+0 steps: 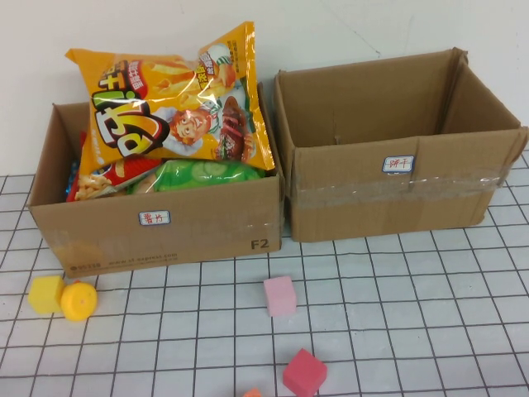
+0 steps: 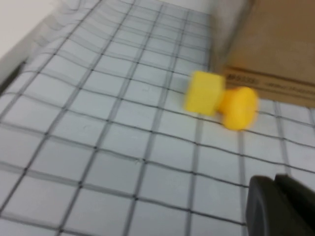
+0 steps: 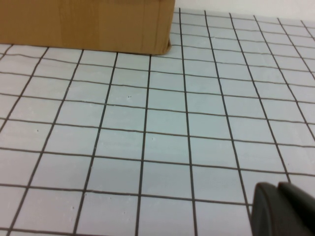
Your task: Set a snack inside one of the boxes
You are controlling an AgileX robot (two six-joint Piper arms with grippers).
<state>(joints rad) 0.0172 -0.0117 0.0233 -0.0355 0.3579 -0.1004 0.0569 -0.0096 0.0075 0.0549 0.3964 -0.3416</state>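
Here the left gripper (image 2: pixel 280 206) and right gripper (image 3: pixel 285 209) hover low over the table (image 3: pixel 162 132), fingers shut and empty.

2 open brown cardboard boxes stand on the gridded white table (image 1: pixel 430 331): the left cardboard box (image 1: pixel 165 236) and the right cardboard box (image 1: pixel 397 194). Each carries 1 small white label, so 2 labels.

At least 3 snack bags show in the left box: 1 large orange chip bag (image 1: pixel 178 99), 1 red snack bag (image 1: pixel 111 178) and 1 green snack bag (image 1: pixel 207 174).

5 small blocks lie on the table: 1 yellow cube (image 1: pixel 45 294), 1 yellow rounded block (image 1: pixel 79 301), 1 pink cube (image 1: pixel 279 296), 1 magenta cube (image 1: pixel 304 372) and 1 orange block (image 1: pixel 252 394), only partly visible.

2 grippers appear, each only as a dark edge in its own wrist view: the left gripper (image 2: pixel 280 206) and the right gripper (image 3: pixel 285 209).
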